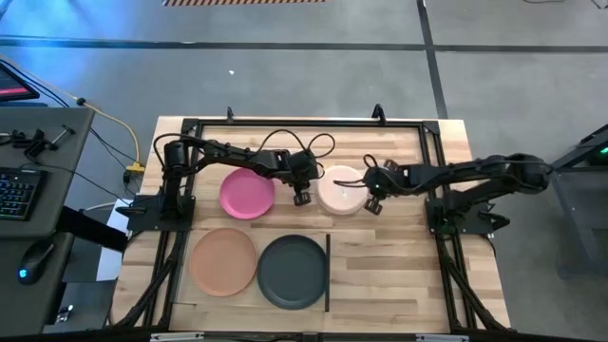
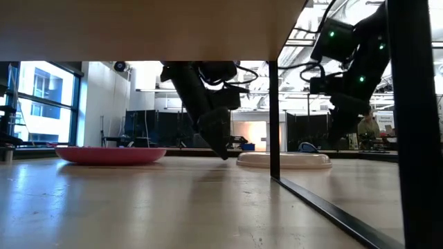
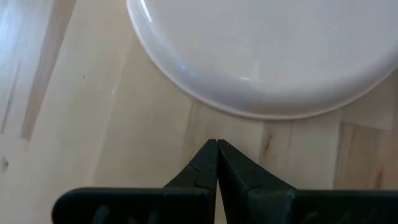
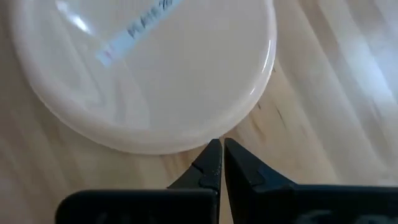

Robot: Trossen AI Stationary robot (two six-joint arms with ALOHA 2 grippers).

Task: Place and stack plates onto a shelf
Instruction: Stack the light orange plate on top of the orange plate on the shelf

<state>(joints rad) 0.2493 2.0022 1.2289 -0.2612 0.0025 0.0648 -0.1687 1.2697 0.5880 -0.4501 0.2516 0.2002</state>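
The cream white plate [image 1: 340, 190] lies on the tabletop at mid-table, with a label on it [image 4: 134, 28]. My left gripper [image 1: 302, 198] is shut just left of it, low over the wood, with a gap to the rim [image 3: 216, 144]. My right gripper [image 1: 372, 204] is shut at the plate's right side [image 4: 217, 143]. The magenta pink plate [image 1: 247, 193] rests on the table left of the cream one. The tan peach plate [image 1: 224, 261] and the dark grey-black plate [image 1: 293, 271] lie side by side on the shelf [image 1: 258, 236] at the near side. My right gripper's shut fingertips [image 4: 211, 152] stand at the cream plate's rim [image 4: 186, 149], coming from the table's right and slanting down. I cannot tell whether they touch it. The plate lies flat on the table.
The shelf's pale underside [image 2: 138, 28] spans the top of the low view, on a black post [image 2: 273, 117]. A black frame [image 1: 304, 122] runs round the tabletop. A desk with a keyboard [image 1: 14, 190] stands off the table's left side.
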